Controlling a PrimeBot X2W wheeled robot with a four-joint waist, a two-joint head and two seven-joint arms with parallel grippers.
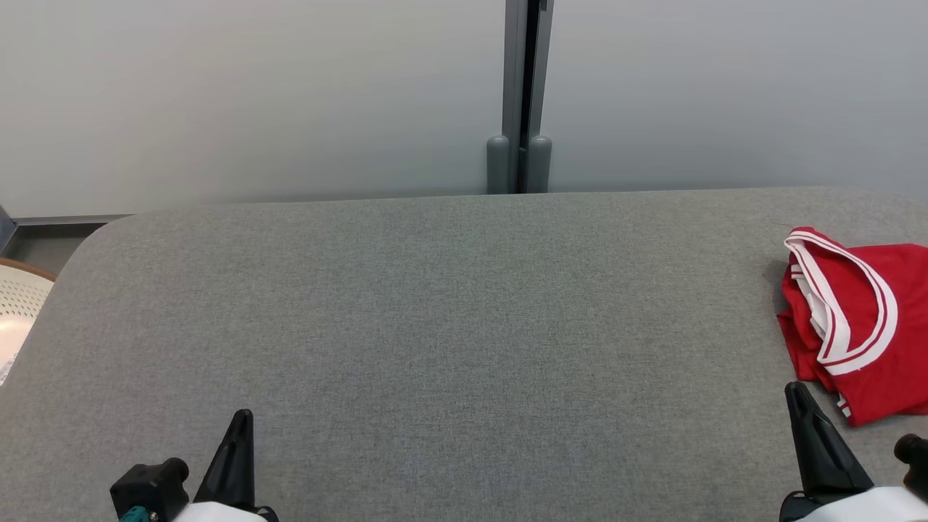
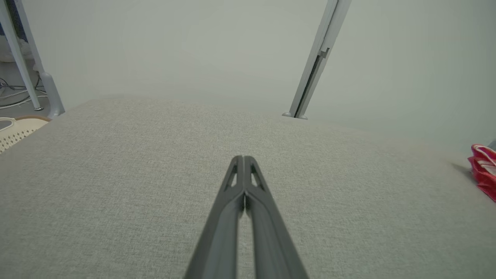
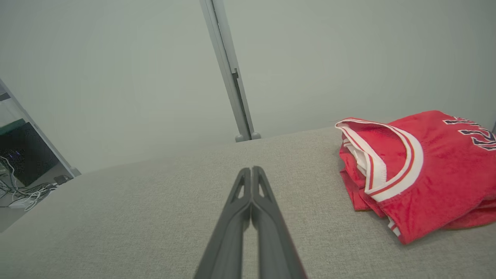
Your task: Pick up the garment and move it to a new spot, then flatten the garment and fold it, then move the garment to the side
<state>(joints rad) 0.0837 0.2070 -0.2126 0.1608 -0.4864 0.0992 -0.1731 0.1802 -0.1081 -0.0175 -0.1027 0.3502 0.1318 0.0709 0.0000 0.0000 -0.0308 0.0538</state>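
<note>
The garment point(image 1: 863, 326) is a red jersey with white-and-red trim, lying folded in layers at the far right of the grey table point(image 1: 435, 326). It also appears at the right in the right wrist view as the garment point(image 3: 426, 170), with dark lettering on it, and as a small red edge of the garment point(image 2: 483, 170) in the left wrist view. My right gripper point(image 1: 797, 395) is shut and empty, low at the right, just left of the jersey's near corner; the right gripper point(image 3: 252, 170) has its fingers pressed together. My left gripper point(image 1: 243, 417) is shut and empty at the lower left; the left gripper point(image 2: 243, 159) points across bare cloth.
A grey partition wall with a vertical post point(image 1: 523, 94) stands behind the table. A pale perforated basket point(image 1: 18, 304) sits off the table's left edge. Cables point(image 3: 23, 193) lie on the floor far left in the right wrist view.
</note>
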